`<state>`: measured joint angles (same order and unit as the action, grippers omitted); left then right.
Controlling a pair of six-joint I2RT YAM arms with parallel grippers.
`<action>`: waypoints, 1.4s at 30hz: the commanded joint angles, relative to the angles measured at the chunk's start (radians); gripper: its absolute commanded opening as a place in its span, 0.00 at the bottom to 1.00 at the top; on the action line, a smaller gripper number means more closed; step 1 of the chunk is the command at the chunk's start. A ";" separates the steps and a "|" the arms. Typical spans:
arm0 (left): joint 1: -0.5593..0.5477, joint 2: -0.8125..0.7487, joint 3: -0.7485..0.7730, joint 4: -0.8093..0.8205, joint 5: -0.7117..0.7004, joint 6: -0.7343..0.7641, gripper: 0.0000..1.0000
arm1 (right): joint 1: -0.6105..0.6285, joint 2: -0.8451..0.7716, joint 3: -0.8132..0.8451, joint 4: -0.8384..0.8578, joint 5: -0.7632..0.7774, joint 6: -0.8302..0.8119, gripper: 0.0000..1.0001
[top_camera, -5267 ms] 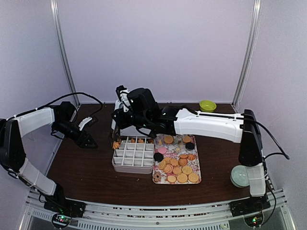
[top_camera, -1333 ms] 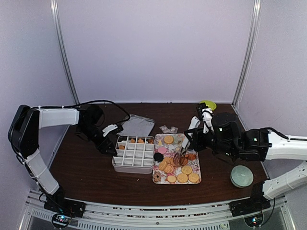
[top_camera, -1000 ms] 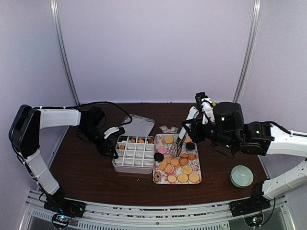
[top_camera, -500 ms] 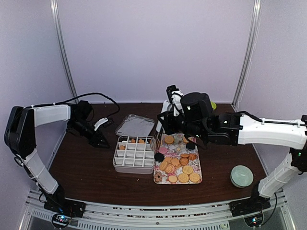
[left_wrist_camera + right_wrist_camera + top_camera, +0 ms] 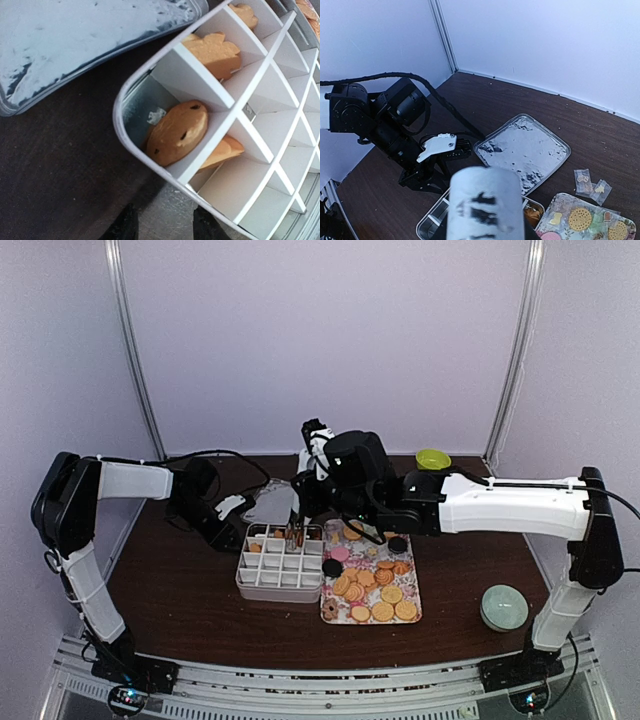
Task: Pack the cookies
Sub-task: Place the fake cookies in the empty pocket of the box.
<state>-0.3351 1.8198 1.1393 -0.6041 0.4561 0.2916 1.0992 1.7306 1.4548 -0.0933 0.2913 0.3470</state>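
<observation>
1. As I look down from above, most of the cookies lie spread on the floral tray in the middle of the table. A few more sit in the far row of the divided tin just left of it. The right claw reaches across and is clamped on the tongs. Their tips hang over that far row, just beside the biscuits there, and I cannot tell whether they carry one. The left claw sits at the tin's far-left corner, well apart from the tray. A silvery lid lies behind the tin.
2. From the left wrist, the fingertips stand apart at the bottom edge with the tin's rounded corner wall just ahead of them. I cannot tell whether they press it. One golden cookie leans in the corner cell directly ahead of the claw. Another peeks from the neighbouring cell, and two more sit farther along.
3. From the right wrist, a pale blurred cylinder hides this claw's fingers. Cookies show on the tray corner at lower right and one shows in the tin beside the cylinder. Two small packets lie near the lid.
</observation>
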 commanded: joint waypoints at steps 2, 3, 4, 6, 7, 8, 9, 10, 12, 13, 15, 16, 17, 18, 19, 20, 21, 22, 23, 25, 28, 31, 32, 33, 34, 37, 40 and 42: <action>-0.043 0.021 0.020 -0.001 0.051 -0.020 0.41 | 0.001 -0.041 -0.031 0.066 0.026 0.006 0.00; -0.052 0.022 0.021 -0.008 0.061 -0.020 0.41 | 0.002 -0.046 -0.040 0.068 0.028 0.005 0.00; -0.061 0.022 0.019 -0.015 0.076 -0.020 0.41 | 0.003 -0.050 -0.047 0.069 0.028 0.004 0.00; -0.079 0.019 0.012 -0.028 0.111 -0.009 0.42 | 0.003 -0.052 -0.056 0.074 0.025 0.003 0.00; -0.089 0.016 0.002 -0.030 0.119 0.007 0.42 | 0.003 -0.051 -0.059 0.074 0.025 0.002 0.00; -0.100 0.015 -0.006 -0.034 0.125 0.018 0.42 | 0.003 -0.049 -0.059 0.074 0.025 0.000 0.00; -0.107 0.015 -0.011 -0.043 0.129 0.030 0.42 | 0.003 -0.043 -0.057 0.075 0.022 -0.002 0.00; -0.110 0.015 -0.013 -0.050 0.144 0.030 0.42 | 0.003 -0.038 -0.053 0.073 0.020 -0.005 0.00; -0.110 0.013 -0.009 -0.072 0.176 0.029 0.42 | 0.003 -0.025 -0.043 0.070 0.018 -0.010 0.00; -0.110 0.007 -0.008 -0.082 0.189 0.031 0.43 | 0.002 -0.022 -0.039 0.070 0.019 -0.013 0.00; -0.109 -0.005 -0.012 -0.101 0.200 0.040 0.43 | 0.003 -0.011 -0.026 0.072 0.020 -0.023 0.00; -0.109 -0.012 -0.014 -0.111 0.201 0.046 0.43 | 0.003 -0.004 -0.017 0.070 0.020 -0.030 0.00; -0.106 -0.018 -0.013 -0.127 0.199 0.053 0.43 | 0.003 0.006 -0.007 0.065 0.022 -0.038 0.00; -0.102 -0.025 -0.012 -0.138 0.199 0.057 0.43 | 0.003 0.014 0.002 0.063 0.026 -0.046 0.00; -0.091 -0.032 -0.013 -0.148 0.204 0.058 0.43 | 0.001 0.022 0.010 0.061 0.026 -0.053 0.00; -0.071 -0.040 -0.012 -0.157 0.214 0.057 0.44 | 0.001 0.031 0.020 0.059 0.026 -0.061 0.00; -0.052 -0.048 -0.012 -0.164 0.222 0.055 0.45 | -0.001 0.042 0.027 0.058 0.025 -0.068 0.00; -0.032 -0.056 -0.012 -0.174 0.225 0.055 0.47 | -0.003 0.053 0.036 0.052 0.024 -0.075 0.00; -0.015 -0.066 -0.014 -0.179 0.225 0.055 0.48 | -0.004 0.062 0.045 0.051 0.021 -0.081 0.00; 0.018 -0.089 -0.016 -0.195 0.225 0.056 0.54 | -0.008 0.082 0.062 0.051 0.011 -0.086 0.00; 0.057 -0.119 -0.020 -0.231 0.230 0.067 0.62 | -0.013 0.117 0.096 0.045 -0.003 -0.090 0.00; 0.082 -0.151 -0.040 -0.246 0.228 0.067 0.72 | -0.016 0.142 0.121 0.035 -0.011 -0.097 0.00; 0.086 -0.164 -0.049 -0.252 0.223 0.071 0.74 | -0.016 0.148 0.125 0.032 -0.015 -0.100 0.00; 0.087 -0.174 -0.052 -0.257 0.216 0.076 0.76 | -0.016 0.156 0.130 0.024 -0.014 -0.103 0.00; 0.088 -0.183 -0.053 -0.265 0.210 0.081 0.77 | -0.016 0.160 0.134 0.018 -0.011 -0.108 0.01; 0.093 -0.211 -0.050 -0.288 0.202 0.090 0.81 | -0.016 0.170 0.139 0.006 -0.008 -0.120 0.07; 0.097 -0.233 -0.044 -0.321 0.201 0.107 0.90 | -0.015 0.179 0.157 -0.023 -0.002 -0.132 0.16; 0.098 -0.247 -0.044 -0.359 0.211 0.145 0.97 | -0.016 0.176 0.161 -0.032 0.001 -0.139 0.23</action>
<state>-0.2474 1.6169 1.0966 -0.8883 0.6518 0.3740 1.0878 1.9045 1.5692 -0.1089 0.2836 0.2337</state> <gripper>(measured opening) 0.924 0.254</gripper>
